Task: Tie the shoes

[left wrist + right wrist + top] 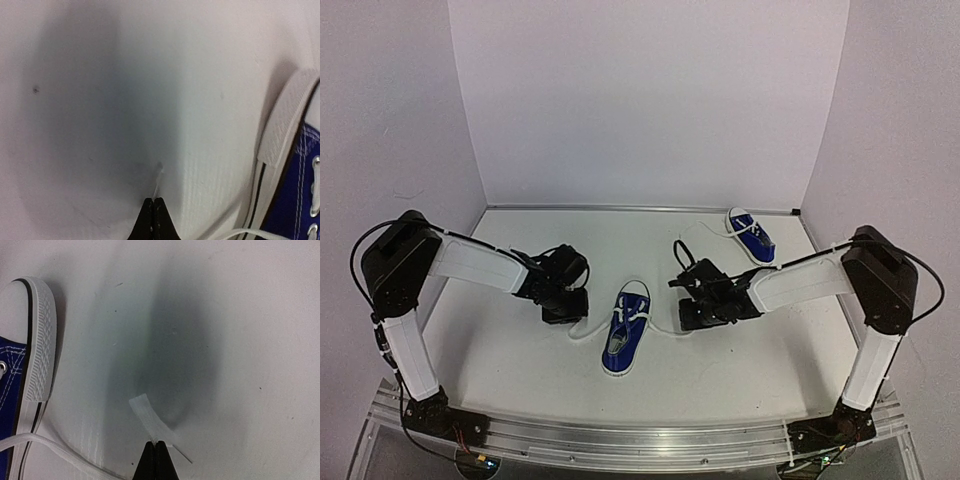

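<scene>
In the overhead view the near shoe (626, 338) lay at lower centre on the white table (740, 360). Its toe pointed to the top of the frame and its laced opening faced up. The two grippers sat low over the table on either side of it, level with its laced part.

The left gripper (565, 308) was just to the left of the shoe. In its wrist view the fingers (149, 222) were pressed together at bottom centre. A short pale tip of the left lace (158, 175) poked out from between them. The shoe's white toe cap and blue canvas filled the right edge of that view, close by but apart from the fingers.

The right gripper (692, 315) was just to the right of the shoe. Its wrist view showed the fingers (150, 462) closed at bottom centre. They were pinching the flat end of the right lace (147, 415), which curled up and to the left. The shoe's sole and toe cap ran down the left edge there, apart from the fingers.

The far shoe (751, 236) lay at upper right near the back wall, well apart from both grippers.
</scene>
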